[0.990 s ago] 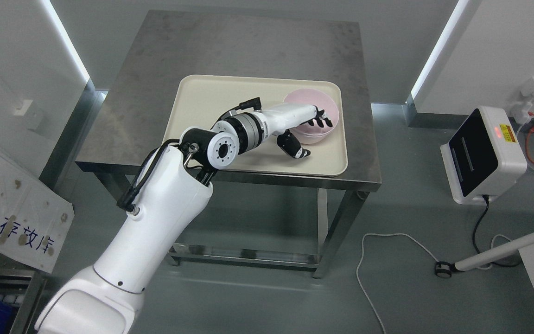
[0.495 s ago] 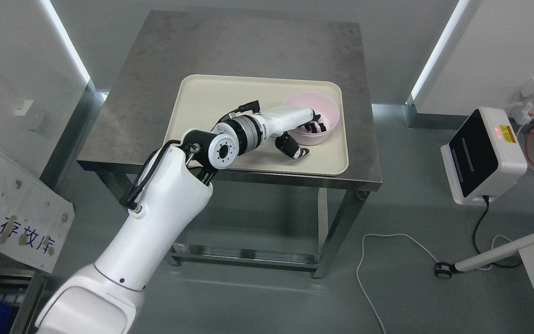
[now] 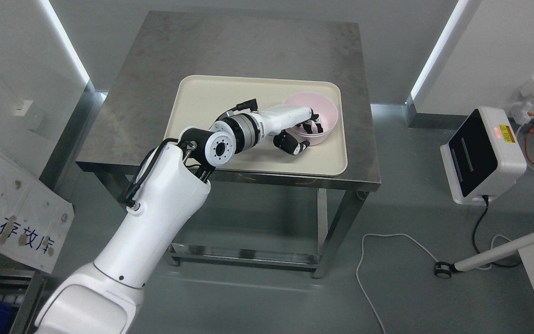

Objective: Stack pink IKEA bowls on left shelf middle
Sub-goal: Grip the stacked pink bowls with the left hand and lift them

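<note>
— Where was the pink bowl [image 3: 319, 109] found?
— It was seen at the right end of the cream tray [image 3: 211, 99], which was set on the steel worktop [image 3: 165, 65].
— And the left robot hand [image 3: 301, 134]?
— It was clamped on the bowl's near rim, fingers [image 3: 313, 126] hooked inside, thumb pressed outside; the bowl was tilted slightly

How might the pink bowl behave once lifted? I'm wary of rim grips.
The pink bowl looks rigid and thin-walled, so probably light. Its glossy surface may be slippery. The left hand pinches one side, fingers inside and thumb outside, so the bowl could tilt or swing away from the cream tray.
</note>
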Robot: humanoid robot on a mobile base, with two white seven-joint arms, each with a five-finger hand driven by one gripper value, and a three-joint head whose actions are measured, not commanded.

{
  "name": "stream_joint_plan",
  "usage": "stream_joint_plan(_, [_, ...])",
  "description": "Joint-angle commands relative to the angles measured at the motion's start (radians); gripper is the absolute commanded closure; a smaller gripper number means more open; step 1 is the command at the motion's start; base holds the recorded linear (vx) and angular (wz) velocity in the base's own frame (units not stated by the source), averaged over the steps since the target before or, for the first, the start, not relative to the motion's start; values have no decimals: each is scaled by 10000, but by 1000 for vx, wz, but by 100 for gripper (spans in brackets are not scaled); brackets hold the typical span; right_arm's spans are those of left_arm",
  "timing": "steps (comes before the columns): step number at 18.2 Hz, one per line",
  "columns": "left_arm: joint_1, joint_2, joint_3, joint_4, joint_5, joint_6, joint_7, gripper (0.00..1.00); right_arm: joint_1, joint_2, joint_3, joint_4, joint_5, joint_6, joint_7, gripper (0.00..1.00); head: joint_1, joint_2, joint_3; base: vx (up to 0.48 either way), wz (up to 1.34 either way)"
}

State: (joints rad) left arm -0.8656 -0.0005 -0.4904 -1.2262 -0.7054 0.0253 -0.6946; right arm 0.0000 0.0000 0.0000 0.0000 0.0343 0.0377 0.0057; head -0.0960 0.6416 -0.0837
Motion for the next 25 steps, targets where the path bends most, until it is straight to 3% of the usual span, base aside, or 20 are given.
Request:
stream_joint_plan(1, [-11, 179, 332, 220, 29, -190, 58, 94, 291, -175, -107, -337, -343, -39, 4, 0, 0, 0, 0, 0, 0])
stream_joint_plan(3, [-11, 179, 654, 236, 181, -512, 364, 99, 291, -175, -107, -337, -343, -39, 4, 0, 0, 0, 0, 0, 0])
stream_joint_plan(16, [-425, 179, 1973, -377, 627, -728, 381, 99, 291, -175, -108, -337, -343, -24, 4, 0, 0, 0, 0, 0, 0])
stream_joint_plan(23, [171, 179, 2709, -1924, 642, -1357, 258, 98, 291, -175, -107, -337, -343, -24, 4, 0, 0, 0, 0, 0, 0])
stream_joint_plan(25, [662, 179, 2924, -2477, 627, -2104, 243, 98, 291, -175, -108, -337, -343, -24, 4, 0, 0, 0, 0, 0, 0])
